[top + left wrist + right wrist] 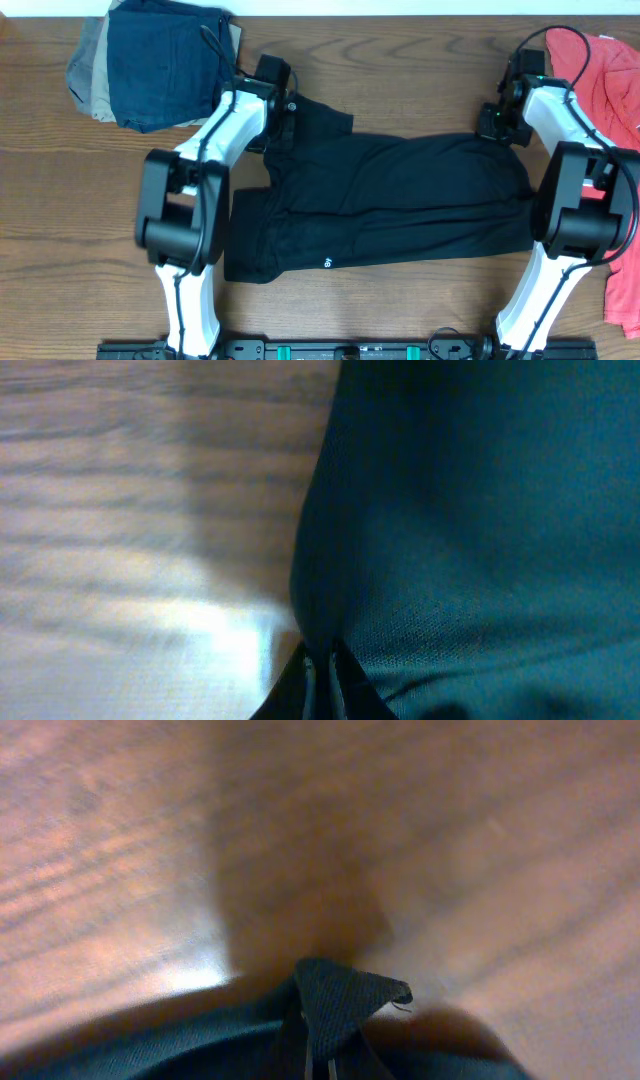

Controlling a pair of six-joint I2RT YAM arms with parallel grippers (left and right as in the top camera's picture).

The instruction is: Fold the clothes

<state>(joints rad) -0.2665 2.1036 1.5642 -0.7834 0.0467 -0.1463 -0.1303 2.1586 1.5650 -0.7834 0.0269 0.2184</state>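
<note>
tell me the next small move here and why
Likely lift both pinched corners a little and draw them toward the near edge: the left end effector and right end effector each pinch the far edge of the flat black shirt.

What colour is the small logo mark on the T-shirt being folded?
White. The logo mark stands out against the black T-shirt and shows best in the overhead view.

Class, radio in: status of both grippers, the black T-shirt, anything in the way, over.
Left gripper shut on black T-shirt, far edge. Right gripper shut on its corner. Folded pile, red T-shirt lie off to the sides.
</note>
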